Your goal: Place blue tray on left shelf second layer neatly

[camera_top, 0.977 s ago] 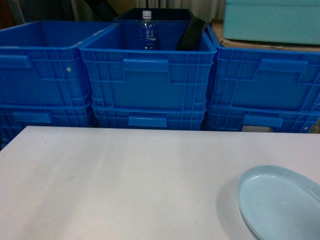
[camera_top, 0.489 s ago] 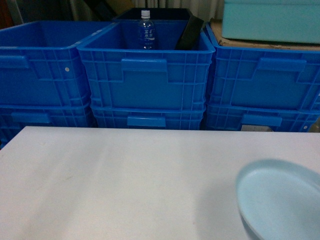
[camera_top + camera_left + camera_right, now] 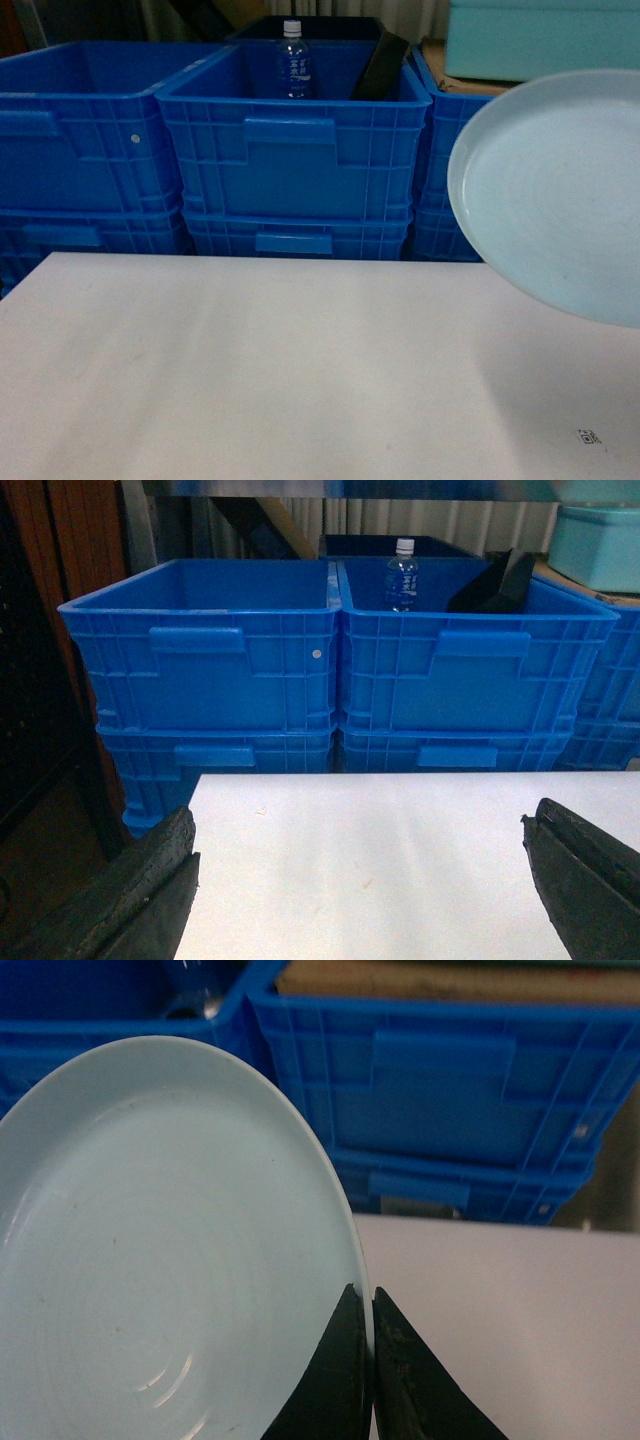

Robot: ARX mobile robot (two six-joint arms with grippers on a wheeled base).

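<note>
The pale blue tray (image 3: 555, 195) hangs in the air at the right of the head view, tilted up so its inside faces the camera. In the right wrist view the blue tray (image 3: 160, 1260) fills the left half. My right gripper (image 3: 366, 1295) is shut on its right rim, one black finger on each side. My left gripper (image 3: 360, 850) is open above the white table (image 3: 400, 860) with nothing between its fingers (image 3: 150, 880). No gripper shows in the head view. The left shelf is out of view.
Stacked deep-blue ribbed crates (image 3: 290, 140) line the far edge of the white table (image 3: 250, 370). One crate holds a water bottle (image 3: 293, 60) and a black object (image 3: 380, 65). A teal box (image 3: 540, 35) sits on the right stack. Dark wooden furniture (image 3: 50, 680) stands left.
The tray has left the table's near right corner and risen, tilting from flat to nearly upright in front of the right crates.
</note>
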